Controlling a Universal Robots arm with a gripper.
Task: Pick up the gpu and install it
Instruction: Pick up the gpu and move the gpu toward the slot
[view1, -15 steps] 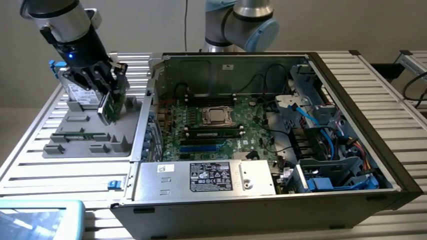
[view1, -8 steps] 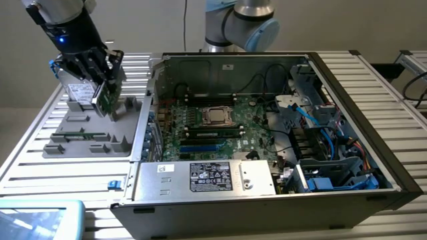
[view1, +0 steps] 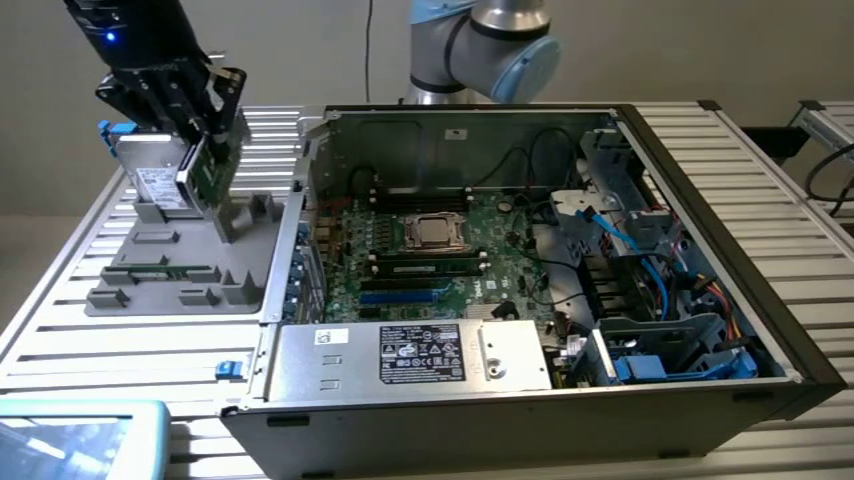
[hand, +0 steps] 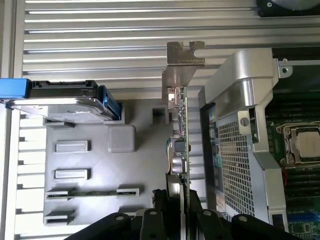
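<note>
- Gripper: black fingers clenched on the gpu, one on each face, gripping the end away from the bracket.
- The gpu is seen edge-on, held upright over the grey holder tray, between the hard drive and the side wall of the computer case. Whether it is fully clear of the tray cannot be told.
- Step in hand, as judged: lifting the card out of the holder. It is done well by keeping the card plumb and the grip square, so the thin board does not twist. The card must also stay apart from the drive on one side and the case wall on the other.
- Card: a thin green board with small components along it, rigid but slim.
- Bracket: bright, L-shaped silver metal with a notched tab, at the far end of the card.
- Tray: matte grey and moulded, with upright posts and narrow slots. A thin memory stick lies in one slot.
- Hard drive: a silver slab with blue tabs, standing on edge.
- Case wall: perforated sheet steel with sharp folded edges.
- Beyond: the slatted aluminium table, ribbed and reflective.
</note>
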